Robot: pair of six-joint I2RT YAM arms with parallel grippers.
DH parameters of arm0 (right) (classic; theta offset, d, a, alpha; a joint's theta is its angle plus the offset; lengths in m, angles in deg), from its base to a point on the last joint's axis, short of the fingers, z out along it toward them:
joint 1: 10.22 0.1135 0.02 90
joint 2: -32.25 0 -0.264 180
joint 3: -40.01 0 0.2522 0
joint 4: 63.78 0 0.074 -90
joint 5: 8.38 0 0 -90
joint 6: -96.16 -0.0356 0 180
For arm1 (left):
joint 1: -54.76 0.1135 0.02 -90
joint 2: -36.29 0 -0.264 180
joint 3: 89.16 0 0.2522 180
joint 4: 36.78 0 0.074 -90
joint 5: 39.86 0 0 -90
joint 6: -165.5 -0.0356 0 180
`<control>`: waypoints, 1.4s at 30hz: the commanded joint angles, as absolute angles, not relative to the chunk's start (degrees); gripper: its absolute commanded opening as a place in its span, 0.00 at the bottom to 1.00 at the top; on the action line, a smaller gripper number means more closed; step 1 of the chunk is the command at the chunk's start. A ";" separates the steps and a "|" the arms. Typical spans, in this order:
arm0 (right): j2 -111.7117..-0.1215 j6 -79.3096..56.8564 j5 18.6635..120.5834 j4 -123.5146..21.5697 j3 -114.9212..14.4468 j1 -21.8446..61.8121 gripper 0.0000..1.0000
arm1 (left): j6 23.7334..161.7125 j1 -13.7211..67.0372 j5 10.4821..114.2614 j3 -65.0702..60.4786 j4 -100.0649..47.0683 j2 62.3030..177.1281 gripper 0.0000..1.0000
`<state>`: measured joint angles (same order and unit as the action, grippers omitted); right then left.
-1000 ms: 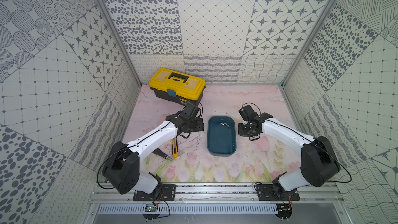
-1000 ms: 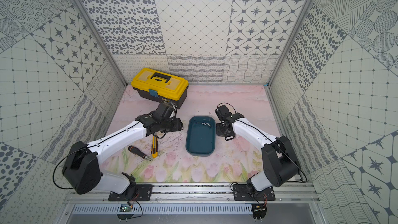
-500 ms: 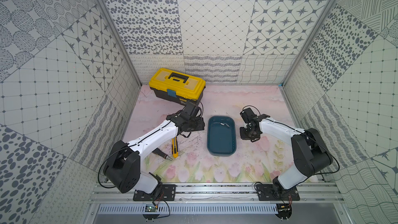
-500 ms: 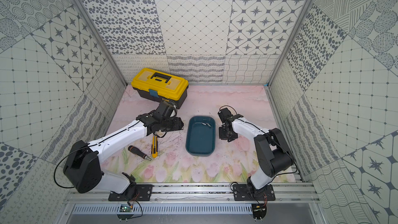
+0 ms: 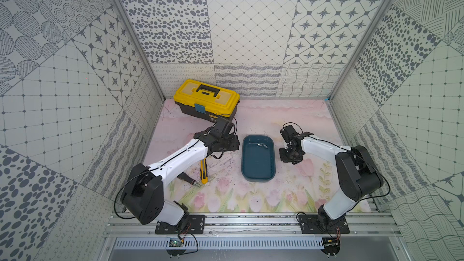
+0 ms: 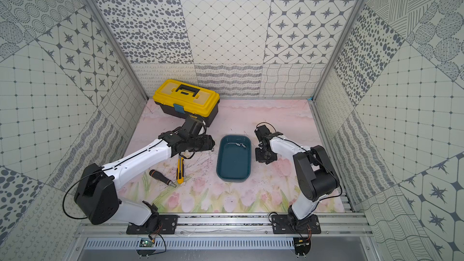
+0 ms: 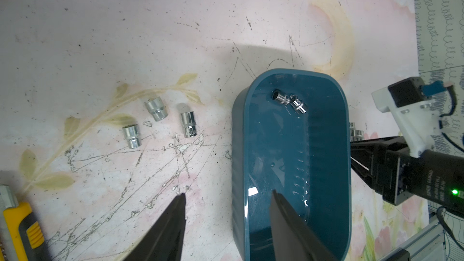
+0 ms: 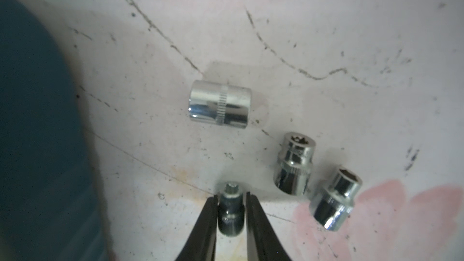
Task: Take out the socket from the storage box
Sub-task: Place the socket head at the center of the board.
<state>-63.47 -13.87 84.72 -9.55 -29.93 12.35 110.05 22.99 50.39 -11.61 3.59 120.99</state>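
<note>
Teal-blue storage box [image 5: 258, 164] was found with two sockets [image 7: 290, 102] lying side by side at its far end, the left gripper [image 7: 228, 194] held half open and empty astride its left wall, and the right gripper [image 8: 231, 197] set closely about a small socket [image 8: 231, 212] standing on the mat [image 8: 326, 33] just right of the box, actual clamping not being determinable.

Around me, patterned grey-and-white tile walls [image 5: 251, 33] on three sides. Floor is a scuffed pink floral mat [image 5: 263, 114]; aluminium rail [image 5: 251, 222] along my near edge
</note>
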 commanded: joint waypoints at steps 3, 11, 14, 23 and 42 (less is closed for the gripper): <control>-63.74 -13.96 85.63 -9.97 -31.09 11.91 0.29 | 110.14 23.06 51.25 -10.27 4.32 121.33 0.58; -61.87 -14.00 84.63 -9.46 -31.11 11.86 0.31 | 110.02 22.91 51.62 -9.66 4.45 121.43 0.58; -60.56 -14.05 84.53 -9.06 -30.75 11.82 0.31 | 110.00 22.69 51.70 -9.31 4.83 121.52 0.58; -54.13 -14.58 87.85 -4.34 -31.65 11.81 0.36 | 110.00 20.74 50.95 -8.19 5.21 121.88 0.59; -40.54 -16.52 79.88 -3.53 -31.88 11.48 0.40 | 111.88 8.74 48.58 0.79 0.46 134.92 0.59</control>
<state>-41.97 -14.92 82.38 -1.64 -31.92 11.78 111.49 10.92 50.42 -1.80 3.42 131.64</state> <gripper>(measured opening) 0.401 0.591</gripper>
